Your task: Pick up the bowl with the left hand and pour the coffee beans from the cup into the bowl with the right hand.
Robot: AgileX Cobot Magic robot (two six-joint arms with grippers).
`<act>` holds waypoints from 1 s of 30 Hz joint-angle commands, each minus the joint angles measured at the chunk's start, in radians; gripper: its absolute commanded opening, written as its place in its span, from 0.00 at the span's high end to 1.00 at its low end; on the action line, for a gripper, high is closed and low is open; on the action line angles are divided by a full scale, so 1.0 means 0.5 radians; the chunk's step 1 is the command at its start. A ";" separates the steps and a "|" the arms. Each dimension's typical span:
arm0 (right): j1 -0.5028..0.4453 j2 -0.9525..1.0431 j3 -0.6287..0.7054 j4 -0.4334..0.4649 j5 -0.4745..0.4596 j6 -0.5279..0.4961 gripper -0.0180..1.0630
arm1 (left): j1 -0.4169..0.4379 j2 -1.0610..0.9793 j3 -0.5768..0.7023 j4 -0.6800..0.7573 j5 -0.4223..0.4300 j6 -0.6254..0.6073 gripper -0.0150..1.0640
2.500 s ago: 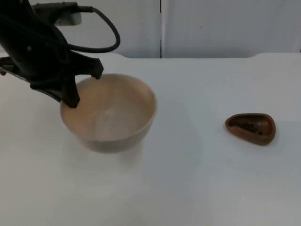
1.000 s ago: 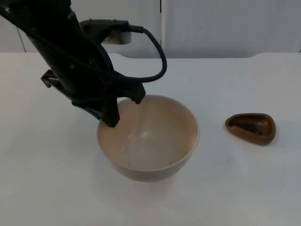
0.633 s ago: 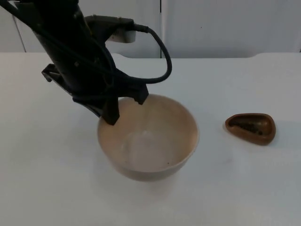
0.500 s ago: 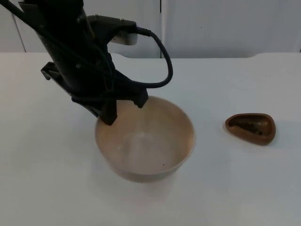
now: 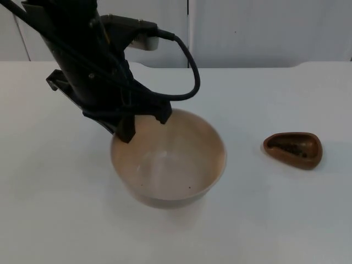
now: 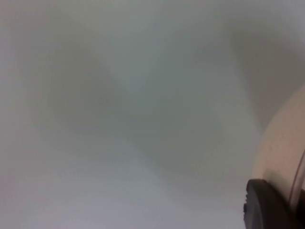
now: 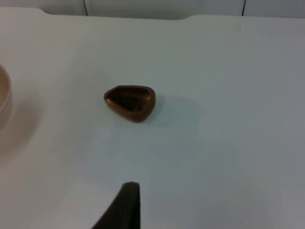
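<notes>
Bowl (image 5: 168, 165), mouth up, is gripped at its rim by the left pincer (image 5: 142, 125); cup (image 5: 293, 149) lies crosswise.

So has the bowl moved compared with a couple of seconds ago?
Yes. The bowl, held by the left gripper, has shifted right across the table, closer to the brown cup, which stayed put.

From my station, the top view looks down and forward across the white table (image 5: 286, 220) to the grey partition wall (image 5: 264, 30). The left wrist view sits very close above the table, against the bowl (image 6: 281, 152). The right wrist view stands farther off, facing the cup (image 7: 129, 101). Top and right wrist views share cup (image 5: 293, 149) and bowl (image 5: 168, 159).
</notes>
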 commanded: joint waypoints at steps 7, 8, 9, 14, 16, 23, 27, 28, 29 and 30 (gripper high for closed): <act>-0.011 0.011 0.003 0.052 -0.019 -0.005 0.01 | -0.010 -0.004 -0.011 -0.055 -0.043 -0.018 0.99; -0.011 0.039 -0.001 0.052 -0.019 -0.005 0.01 | -0.010 -0.004 -0.011 -0.063 -0.044 -0.018 0.99; -0.011 0.078 -0.006 0.052 -0.019 -0.005 0.01 | -0.010 -0.004 -0.011 -0.076 -0.044 -0.018 0.99; -0.011 0.236 -0.072 0.075 -0.014 -0.005 0.01 | -0.010 -0.004 -0.008 -0.088 -0.061 -0.018 0.99; -0.011 0.363 -0.122 0.106 -0.012 -0.005 0.01 | -0.010 -0.004 -0.008 -0.079 -0.061 -0.018 0.99; -0.011 0.822 -0.317 0.127 -0.038 -0.005 0.01 | -0.010 -0.001 -0.008 -0.072 -0.061 -0.056 0.99; -0.011 1.072 -0.442 0.139 -0.038 -0.005 0.01 | -0.010 -0.001 -0.008 -0.051 -0.053 -0.095 0.99; -0.011 1.160 -0.484 0.139 -0.042 -0.005 0.01 | -0.010 -0.001 -0.008 -0.029 -0.053 -0.114 0.99; -0.011 1.234 -0.525 0.139 -0.047 0.001 0.01 | -0.010 -0.001 -0.008 -0.024 -0.053 -0.117 0.99; -0.011 1.234 -0.525 0.139 -0.047 0.001 0.01 | -0.010 -0.001 -0.008 -0.024 -0.053 -0.117 0.99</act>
